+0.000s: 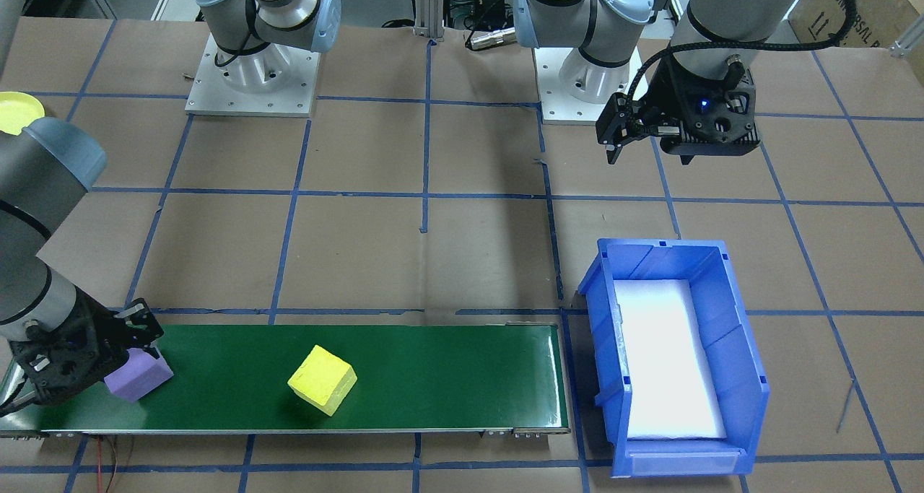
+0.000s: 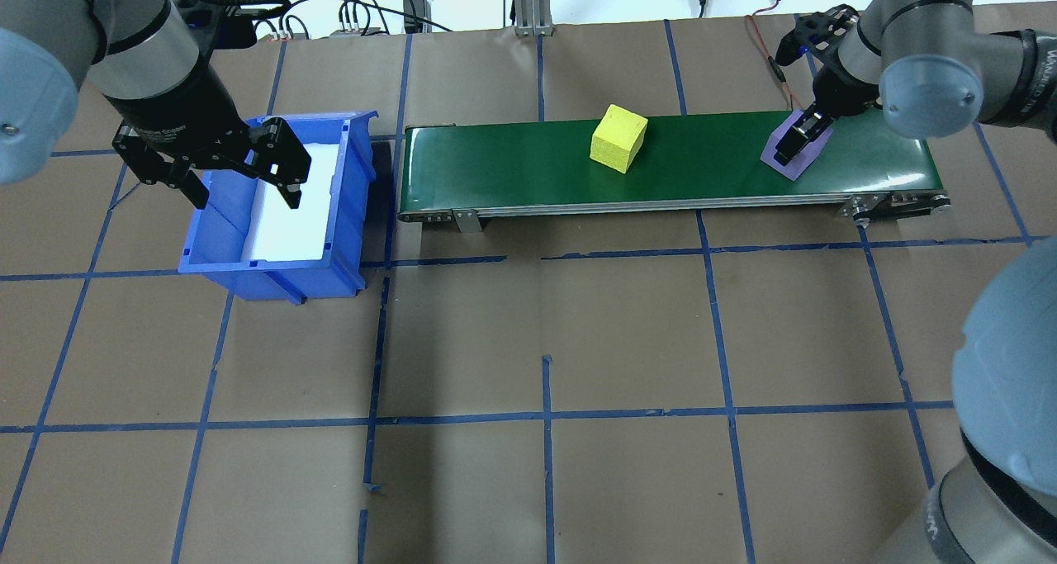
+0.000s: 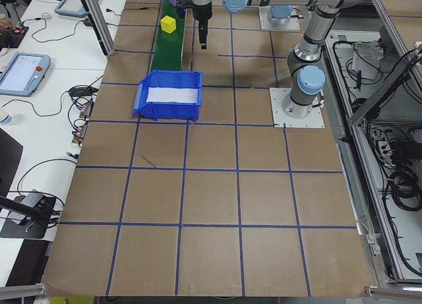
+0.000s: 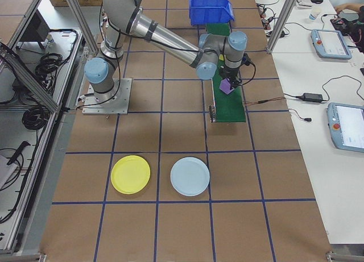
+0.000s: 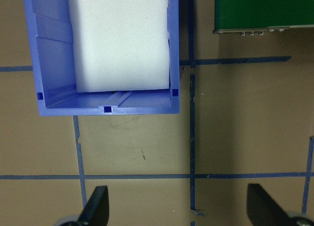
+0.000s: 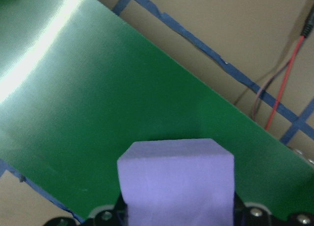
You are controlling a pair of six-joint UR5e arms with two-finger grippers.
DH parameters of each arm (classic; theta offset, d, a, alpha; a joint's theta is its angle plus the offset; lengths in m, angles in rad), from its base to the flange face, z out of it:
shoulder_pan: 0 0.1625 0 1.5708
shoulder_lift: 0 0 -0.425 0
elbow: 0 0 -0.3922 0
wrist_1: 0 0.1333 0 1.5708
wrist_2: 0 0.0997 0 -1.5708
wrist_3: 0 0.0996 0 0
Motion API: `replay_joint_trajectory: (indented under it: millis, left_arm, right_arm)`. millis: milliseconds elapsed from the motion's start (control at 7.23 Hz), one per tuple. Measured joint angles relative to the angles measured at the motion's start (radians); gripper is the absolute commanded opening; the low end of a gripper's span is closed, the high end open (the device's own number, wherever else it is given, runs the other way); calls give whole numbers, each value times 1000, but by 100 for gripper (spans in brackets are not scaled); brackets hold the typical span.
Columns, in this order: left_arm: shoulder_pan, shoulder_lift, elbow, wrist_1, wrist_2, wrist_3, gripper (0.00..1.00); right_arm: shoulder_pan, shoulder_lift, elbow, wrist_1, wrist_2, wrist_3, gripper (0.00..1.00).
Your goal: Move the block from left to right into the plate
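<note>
**Desk:** What surrounds the arms on your screens?

**Me:** A green conveyor belt (image 2: 661, 163) runs across the far side of the brown papered table (image 2: 537, 341). A yellow cube (image 2: 618, 138) sits tilted near the belt's middle. Just off the belt's end on the robot's left stands a blue bin (image 1: 675, 356) with a white pad on its floor. My left gripper (image 2: 239, 172) hangs over that bin's near edge, fingers (image 5: 95, 206) spread wide with nothing between them. A pale blue plate (image 4: 190, 176) lies on the table just beside the yellow one.

**Desk:** And the block?

**Me:** I see a lavender block (image 1: 137, 376), matte and foam-like, with soft edges, at the belt's end on the robot's right. My right gripper (image 2: 798, 139) is down on it, fingers closed against its sides; the wrist view shows the block filling the space between them. It looks tilted; I cannot tell whether it touches the belt.

**Desk:** The plate?

**Me:** The yellow plate (image 4: 131, 174), plain, round and shallow, lies on the table at the robot's right end, well apart from the belt
</note>
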Motion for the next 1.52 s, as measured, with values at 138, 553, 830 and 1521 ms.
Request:
replay_joint_trajectory:
  millis: [138,553,830,1521]
  left_arm:
    - [-1,0,0,0,0,0,100]
    - [-1,0,0,0,0,1,100]
    - [-1,0,0,-1,0,1,100]
    - [-1,0,-6,-2,0,-3,100]
  right_arm:
    - [-37,-2,-16,14,-10,18,40]
    - [-238,-10,-23,36,-38,46,40]
    - [-427,-12,-23,52,-44,-48,39]
    - [-788,29,38,-22,-36,-296,40]
